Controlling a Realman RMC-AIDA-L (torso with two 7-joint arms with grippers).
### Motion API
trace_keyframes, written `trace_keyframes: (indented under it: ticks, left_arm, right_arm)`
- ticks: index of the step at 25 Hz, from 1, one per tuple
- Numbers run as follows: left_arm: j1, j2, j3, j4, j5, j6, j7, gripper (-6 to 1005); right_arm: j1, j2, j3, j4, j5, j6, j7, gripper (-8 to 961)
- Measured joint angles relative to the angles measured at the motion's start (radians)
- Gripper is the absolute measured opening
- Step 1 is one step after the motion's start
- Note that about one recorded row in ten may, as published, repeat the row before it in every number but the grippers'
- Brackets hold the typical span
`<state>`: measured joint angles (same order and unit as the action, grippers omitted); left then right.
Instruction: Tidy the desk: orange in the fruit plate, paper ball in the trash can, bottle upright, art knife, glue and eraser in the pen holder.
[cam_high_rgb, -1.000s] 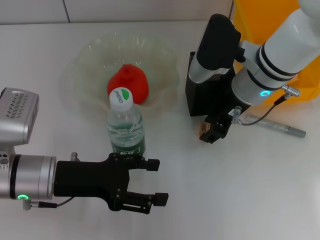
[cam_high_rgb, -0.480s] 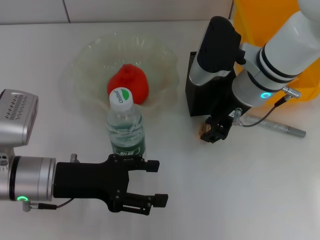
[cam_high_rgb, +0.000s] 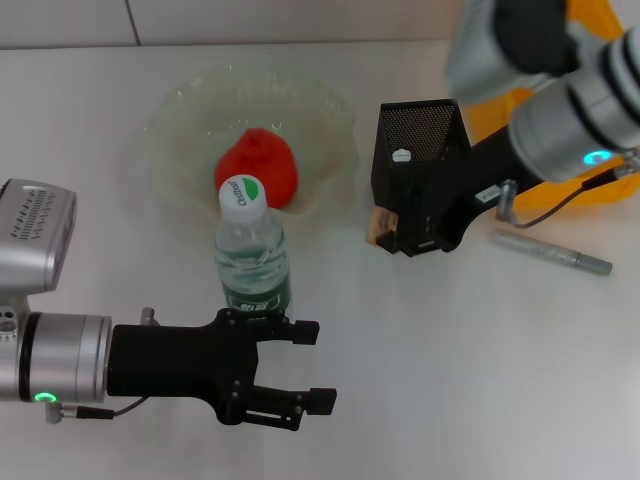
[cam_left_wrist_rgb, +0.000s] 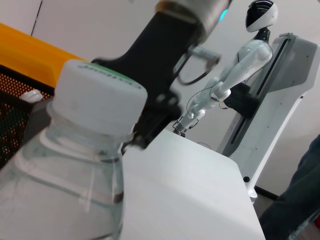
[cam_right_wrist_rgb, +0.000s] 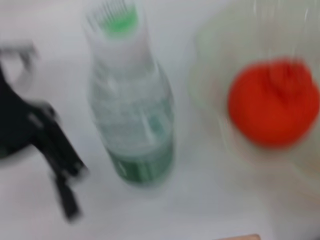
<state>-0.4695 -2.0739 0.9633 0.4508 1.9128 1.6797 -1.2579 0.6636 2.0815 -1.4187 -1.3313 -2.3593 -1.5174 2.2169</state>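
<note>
Starting nearest the robot, the left pincer (cam_high_rgb: 300, 365) hangs low over the table (cam_high_rgb: 450, 380) with its two black fingers spread wide and nothing between them, just in front of the bottle (cam_high_rgb: 252, 250), which stands upright with its white cap on. Beyond the bottle the orange (cam_high_rgb: 258, 165) already sits in the clear fruit plate (cam_high_rgb: 170, 120). To the right, the right pincer (cam_high_rgb: 385, 228) reaches in low beside the front of the black mesh pen holder (cam_high_rgb: 420, 150), carrying a small tan block that I take to be the eraser (cam_high_rgb: 378, 226); its fingers look closed on that block, though the dark arm hides most of the grip. The relation that matters next: the holder's open mouth lies up and just behind the pincer, so the block would likely need lifting over the near wall before release. A slim grey pen-like thing, probably the art knife (cam_high_rgb: 552, 252), lies on the table in front of the right arm, long axis running left to right, nearer the right arm. No glue, paper ball or trash can can be made out with certainty; a white cap shows inside the holder.
</note>
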Motion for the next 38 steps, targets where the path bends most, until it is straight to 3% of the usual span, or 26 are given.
trace_keyframes:
  ticks: [4,6,11,17,27,32,38]
  left_arm:
    - [0.000,0.000,0.000,0.000,0.000,0.000,0.000,870]
    - [-0.001,0.001,0.000,0.000,0.000,0.000,0.000,870]
    - [0.000,0.001,0.000,0.000,0.000,0.000,-0.003,870]
    - [-0.005,0.003,0.000,0.000,0.000,0.001,-0.009,870]
    - [-0.009,0.003,0.000,0.000,-0.001,0.000,-0.009,870]
    - [-0.009,0.003,0.000,0.000,-0.001,-0.001,-0.009,870]
    - [-0.008,0.003,0.000,0.000,-0.002,-0.001,-0.003,870]
  right_arm:
    - [-0.099,-0.002,0.168,-0.100,0.237,-0.032,-0.114,388]
    - [-0.157,0.000,0.274,-0.094,0.336,0.042,-0.166,387]
    - [-0.206,-0.002,0.302,-0.019,0.378,0.217,-0.196,385]
    - [-0.181,-0.004,0.310,0.083,0.354,0.254,-0.210,383]
    - [-0.126,-0.003,0.311,0.129,0.277,0.253,-0.178,382]
    - [-0.123,-0.003,0.312,0.135,0.277,0.253,-0.178,556]
    - [-0.127,-0.003,0.336,0.083,0.282,0.193,-0.164,609]
